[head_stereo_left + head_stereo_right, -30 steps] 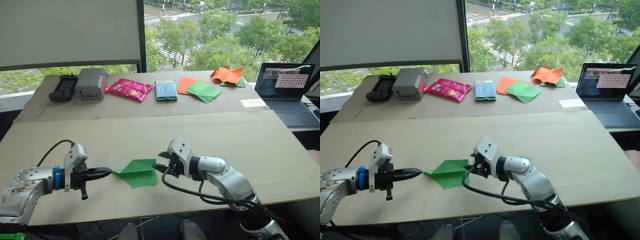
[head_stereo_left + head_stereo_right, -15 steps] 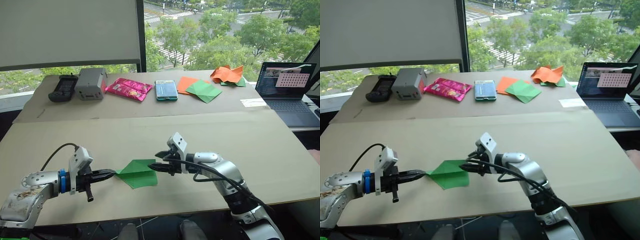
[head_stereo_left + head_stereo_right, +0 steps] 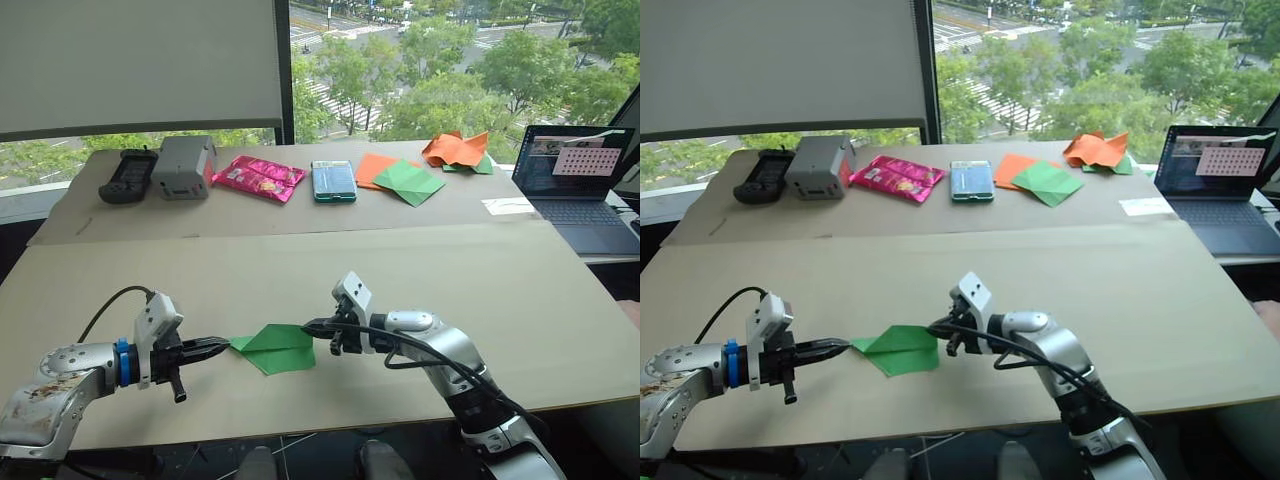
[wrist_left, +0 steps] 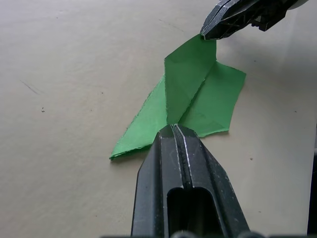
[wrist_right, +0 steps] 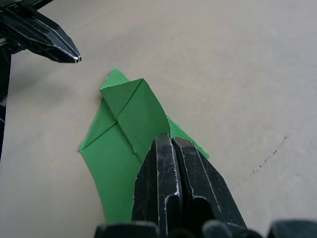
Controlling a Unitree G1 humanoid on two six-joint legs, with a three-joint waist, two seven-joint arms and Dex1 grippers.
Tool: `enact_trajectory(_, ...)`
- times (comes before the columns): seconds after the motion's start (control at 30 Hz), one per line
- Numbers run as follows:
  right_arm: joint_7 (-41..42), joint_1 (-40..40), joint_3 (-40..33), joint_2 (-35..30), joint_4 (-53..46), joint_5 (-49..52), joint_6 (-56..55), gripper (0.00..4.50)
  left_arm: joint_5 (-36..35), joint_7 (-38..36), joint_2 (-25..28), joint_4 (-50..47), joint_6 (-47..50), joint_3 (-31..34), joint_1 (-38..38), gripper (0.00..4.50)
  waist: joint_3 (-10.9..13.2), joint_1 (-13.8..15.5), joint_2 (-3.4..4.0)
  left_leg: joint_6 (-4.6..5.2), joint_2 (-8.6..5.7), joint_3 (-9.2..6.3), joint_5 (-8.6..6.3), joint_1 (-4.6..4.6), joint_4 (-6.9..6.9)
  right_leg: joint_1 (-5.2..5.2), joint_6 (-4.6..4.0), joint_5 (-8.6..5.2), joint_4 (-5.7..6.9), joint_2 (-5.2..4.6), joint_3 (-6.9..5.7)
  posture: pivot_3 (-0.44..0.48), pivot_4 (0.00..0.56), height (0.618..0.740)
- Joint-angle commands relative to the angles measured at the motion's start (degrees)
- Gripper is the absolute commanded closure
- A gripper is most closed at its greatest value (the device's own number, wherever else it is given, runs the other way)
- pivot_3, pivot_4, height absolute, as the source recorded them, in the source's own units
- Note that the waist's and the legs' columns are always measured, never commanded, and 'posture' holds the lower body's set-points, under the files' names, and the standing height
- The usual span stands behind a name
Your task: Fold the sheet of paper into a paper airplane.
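Folding looks well advanced — paper airplane [image 3: 275, 346] already a layered wedge, left pincer [image 3: 222, 346] and right pincer [image 3: 312, 327] each clamped on an end — final creases remain.

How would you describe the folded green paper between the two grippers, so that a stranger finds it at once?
Start at the large beige table nearest the robot; near its front edge, the left gripper and right gripper point at each other. Between them lies the folded bright green paper wedge, pointed and layered, unlike the flat green and orange sheets on the far table.
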Motion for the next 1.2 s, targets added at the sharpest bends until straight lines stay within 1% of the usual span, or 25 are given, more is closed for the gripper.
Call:
enact_trajectory(0.03, 0.6, -0.4, -0.2, -0.8, -4.3, -0.9, -6.0, 4.45, -1.0, 0.8, 0.2, -0.4, 0.6, 1.3, -2.0, 4.50, 0.0, 0.1, 0.01, 0.00, 0.00, 0.00, 0.00, -0.01, 0.00, 0.00, 0.00, 0.00, 0.00, 0.01, 0.00, 0.000, 0.150, 0.718)
enact_trajectory(0.13, 0.1, 0.1, -1.2, -2.2, -10.1, -1.5, -10.9, 4.45, -1.4, 1.3, -0.2, -0.1, 1.1, 1.3, -3.0, 4.50, 0.0, 0.0, 0.02, 0.00, -0.01, 0.01, 0.00, -0.01, 0.01, 0.01, 0.00, 0.00, 0.00, 0.00, 0.00, 0.000, 0.150, 0.718)
enact_trajectory(0.27, -4.9, 1.4, 0.1, -6.2, -15.8, -11.8, -23.8, 4.45, -2.0, 3.4, -1.1, 0.7, 2.1, 2.3, -5.3, 4.50, 0.0, 0.2, -0.01, 0.00, -0.01, 0.00, 0.00, 0.02, 0.01, 0.05, 0.02, 0.01, 0.05, 0.01, -0.01, 0.000, 0.150, 0.718)
enact_trajectory(0.33, -8.6, 2.3, 2.2, -9.0, -16.7, -20.8, -34.9, 4.45, -3.1, 3.6, -1.3, 0.3, 3.3, 3.0, -5.9, 4.50, 0.0, 0.3, -0.04, -0.02, -0.01, 0.00, -0.01, 0.05, 0.01, 0.06, 0.03, 0.00, 0.04, 0.00, -0.01, 0.000, 0.150, 0.718)
enact_trajectory(0.4, -14.5, 3.9, 6.9, -12.1, -15.0, -33.1, -48.0, 4.45, -3.3, 3.7, -1.0, 0.0, 4.2, 2.6, -6.4, 4.50, 0.0, 0.2, -0.05, -0.05, -0.01, 0.01, -0.03, 0.10, 0.01, 0.08, 0.03, 0.00, 0.03, 0.00, -0.01, 0.000, 0.150, 0.718)
enact_trajectory(0.43, -19.0, 3.7, 10.7, -14.5, -13.2, -42.8, -54.9, 4.45, -3.4, 3.7, -0.8, 0.1, 4.6, 2.2, -6.8, 4.50, 0.0, 0.1, -0.05, -0.10, -0.03, 0.02, -0.05, 0.16, 0.02, 0.11, 0.03, 0.00, 0.02, -0.02, 0.00, 0.000, 0.150, 0.718)
enact_trajectory(0.47, -22.4, 3.6, 13.1, -15.9, -11.7, -49.7, -59.9, 4.45, -3.6, 3.8, -0.8, 0.1, 5.0, 1.9, -7.2, 4.50, 0.0, 0.0, -0.06, -0.13, -0.03, 0.03, -0.08, 0.23, 0.02, 0.15, 0.03, 0.00, 0.00, -0.02, -0.01, 0.000, 0.150, 0.718)
enact_trajectory(0.5, -26.0, 3.0, 14.6, -16.7, -9.2, -54.3, -64.1, 4.45, -3.6, 3.7, -0.6, 0.1, 5.3, 1.5, -7.6, 4.50, 0.0, 0.0, -0.09, -0.24, -0.03, 0.02, -0.15, 0.27, 0.01, 0.15, 0.03, 0.00, -0.01, -0.03, -0.01, 0.000, 0.150, 0.718)
enact_trajectory(0.57, -31.5, 1.6, 15.9, -17.5, -4.7, -59.6, -69.9, 4.45, -3.7, 3.6, -0.6, 0.2, 5.8, 1.1, -8.3, 4.50, 0.0, -0.2, -0.13, -0.28, -0.03, 0.01, -0.17, 0.29, 0.00, 0.16, 0.02, 0.00, -0.03, -0.02, -0.01, 0.000, 0.150, 0.718)
enact_trajectory(0.63, -35.2, -0.1, 17.0, -17.4, 0.0, -62.8, -74.7, 4.45, -3.5, 3.3, -0.4, 0.4, 6.3, 0.5, -9.3, 4.50, 0.0, -0.2, -0.15, -0.25, -0.04, 0.02, -0.14, 0.28, 0.04, 0.22, 0.02, 0.00, -0.04, -0.03, 0.01, 0.000, 0.150, 0.718)
enact_trajectory(0.7, -35.4, -1.2, 18.6, -16.9, 4.4, -63.7, -78.2, 4.45, -3.5, 3.0, -0.3, 0.3, 6.8, 0.0, -10.3, 4.50, 0.1, -0.2, -0.23, 0.06, -0.05, 0.02, 0.05, 0.35, 0.08, 0.37, 0.02, 0.00, -0.06, -0.02, 0.02, 0.000, 0.150, 0.718)
enact_trajectory(0.73, -35.3, -1.5, 18.9, -16.7, 5.7, -63.8, -79.4, 4.45, -3.6, 2.9, -0.2, 0.3, 7.0, -0.1, -10.5, 4.50, 0.1, -0.2, -0.27, 0.06, -0.04, 0.01, 0.05, 0.51, 0.09, 0.57, 0.02, 0.00, -0.07, -0.02, 0.02, 0.000, 0.150, 0.718)
enact_trajectory(0.8, -32.7, -1.3, 19.0, -15.9, 7.6, -61.2, -79.5, 4.45, -3.4, 2.8, -0.1, 0.3, 7.0, -0.1, -10.8, 4.50, 0.1, -0.2, -0.31, 0.05, -0.04, 0.01, 0.04, 0.68, 0.09, 0.76, 0.02, 0.00, -0.07, -0.02, 0.02, 0.000, 0.150, 0.718)
enact_trajectory(0.9, -28.2, -0.6, 18.3, -15.4, 8.6, -57.5, -78.3, 4.45, -3.2, 2.8, -0.2, 0.3, 7.1, -0.3, -11.1, 4.50, 0.1, -0.2, -0.31, 0.16, -0.04, 0.01, 0.11, 0.67, 0.09, 0.82, 0.02, 0.00, -0.06, -0.02, 0.03, 0.000, 0.150, 0.718)
enact_trajectory(0.97, -27.3, -0.7, 17.6, -15.8, 8.6, -57.6, -78.5, 4.45, -3.2, 3.0, -0.4, -0.1, 7.4, -0.6, -11.2, 4.50, 0.1, -0.2, -0.31, 0.23, -0.04, 0.00, 0.15, 0.71, 0.09, 0.90, 0.02, 0.00, -0.04, -0.02, 0.03, 0.000, 0.150, 0.718)
enact_trajectory(1.07, -25.1, 0.1, 15.9, -15.6, 8.4, -54.2, -77.3, 3.56, -3.1, 2.9, -0.5, 0.0, 7.0, -0.9, -10.9, 4.50, 0.1, -0.2, -0.31, 0.24, -0.04, 0.00, 0.15, 0.75, 0.09, 0.92, 0.02, 0.00, -0.01, -0.01, 0.03, 0.000, 0.150, 0.718)
enact_trajectory(1.17, -23.8, 1.1, 13.6, -16.1, 6.3, -52.2, -76.5, 2.49, -2.9, 2.8, -0.8, 0.4, 6.4, -1.1, -10.6, 4.50, 0.1, -0.1, -0.30, 0.23, -0.04, -0.01, 0.15, 0.75, 0.09, 0.91, 0.02, 0.00, 0.02, -0.02, 0.03, 0.000, 0.150, 0.718)
enact_trajectory(1.2, -22.0, 1.7, 12.9, -16.6, 4.8, -50.1, -75.8, 2.16, -2.8, 2.7, -0.8, 0.5, 6.2, -1.1, -10.4, 4.50, 0.1, -0.1, -0.31, 0.23, -0.04, 0.00, 0.15, 0.75, 0.09, 0.90, 0.02, 0.00, 0.02, -0.02, 0.03, 0.000, 0.150, 0.718)
